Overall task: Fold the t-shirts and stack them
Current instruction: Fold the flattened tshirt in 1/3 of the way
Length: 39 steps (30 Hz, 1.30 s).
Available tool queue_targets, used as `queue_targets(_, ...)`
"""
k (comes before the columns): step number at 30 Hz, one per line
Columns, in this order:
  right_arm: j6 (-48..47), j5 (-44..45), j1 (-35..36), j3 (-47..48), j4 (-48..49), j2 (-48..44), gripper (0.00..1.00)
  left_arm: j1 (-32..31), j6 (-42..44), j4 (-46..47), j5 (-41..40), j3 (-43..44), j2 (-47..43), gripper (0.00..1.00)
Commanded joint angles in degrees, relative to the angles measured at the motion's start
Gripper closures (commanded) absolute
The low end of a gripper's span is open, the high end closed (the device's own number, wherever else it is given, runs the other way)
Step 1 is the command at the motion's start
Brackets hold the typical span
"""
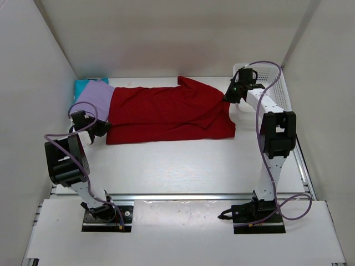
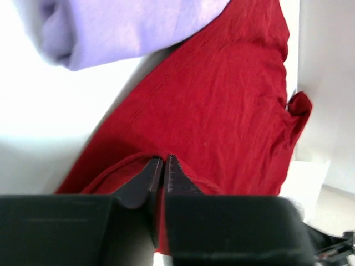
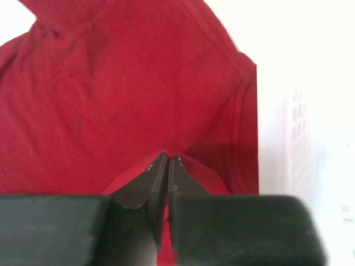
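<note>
The red t-shirt [image 1: 166, 111] lies spread across the back of the table, folded lengthwise. Its left end overlaps the folded lavender t-shirt [image 1: 95, 98], which rests on the teal t-shirt [image 1: 83, 85] in the back left corner. My left gripper [image 1: 105, 128] pinches the red t-shirt's near left corner. In the left wrist view its jaws [image 2: 165, 158] stand almost together with a fold of red cloth [image 2: 222, 111] between them, and the lavender t-shirt [image 2: 122, 27] lies above. My right gripper [image 1: 226, 98] holds the right end. In the right wrist view it [image 3: 168, 156] is shut on a ridge of red cloth [image 3: 111, 100].
A white lattice basket [image 1: 280, 88] stands against the right wall just behind the right arm, and its side [image 3: 299, 138] shows in the right wrist view. White walls enclose the table on the left, back and right.
</note>
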Motion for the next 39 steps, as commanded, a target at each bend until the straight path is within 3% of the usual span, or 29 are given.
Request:
queue_targets(1,-1.8,1.6,-0.2,5.8,-3.1,1.6,0.95,-0.3,2.1,-1.1,1.1,4.1,1.4,0.78)
queue_targets(2,-1.9,1.0,0.2,5.9,-2.7,1.6,0.81,0.1,2.0,-0.5,1.6,3.6,0.5,0.7)
queue_targets(3,-1.8,0.8,0.1,6.2,-2.6,0.9,0.75,0.1,2.3,0.2,1.6,2.6,-0.3,0.6)
queue_targets(4,-2.3,0.4,0.3,6.0,-2.2,0.8,0.65,0.5,2.3,0.3,1.2,1.5,-2.5,0.57)
queue_targets(6,-2.7,0.5,1.1,5.3,-1.9,-2.6,0.6,0.9,4.2,0.3,-1.7,-0.3,-7.4,0.52)
queue_targets(9,-3.2,2.1,2.4,1.9,0.4,-8.0,0.61,0.1,6.4,-1.9,-4.5,-3.3,-14.8,0.53)
queue_targets(11,-1.9,2.5,3.3,-8.0,4.3,-13.7,0.81,-0.9,6.3,-1.9,-4.4,-9.1,-18.9,0.58)
queue_targets(12,-0.5,2.5,4.1,-15.1,7.8,-19.9,0.95,-1.1,6.0,-1.2,-4.3,-11.7,-20.2,0.58)
queue_targets(13,0.3,2.4,4.2,-19.4,11.8,-22.3,1.0,-1.1,6.1,-1.3,-3.4,-12.9,-20.4,0.58)
queue_targets(16,4.6,1.9,4.1,-40.7,21.5,-31.5,0.99,1.6,6.0,-0.4,-1.6,-19.1,-21.1,0.58)
queue_targets(18,6.1,1.4,2.7,-47.4,24.4,-35.1,1.0,2.3,6.5,-1.1,-1.3,-20.2,-21.1,0.56)
queue_targets(23,6.2,-0.4,-1.6,-58.6,28.6,-38.4,0.76,1.0,7.8,-3.0,-1.2,-17.9,-16.3,0.52)
queue_targets(25,6.1,-1.0,-3.9,-59.7,29.8,-37.5,0.65,0.8,8.6,-4.7,-2.5,-17.5,-15.7,0.52)
queue_targets(27,5.5,-1.5,-4.0,-59.4,29.6,-36.2,0.6,1.0,8.7,-4.0,-3.5,-18.0,-15.3,0.51)
queue_targets(34,6.4,-3.1,-6.0,-57.1,33.5,-29.0,0.59,0.9,8.5,-4.1,-5.7,-16.5,-11.3,0.5)
queue_targets(39,7.4,-4.1,-7.1,-54.4,35.0,-23.9,0.64,1.8,7.8,-2.5,-5.2,-16.6,-9.4,0.63)
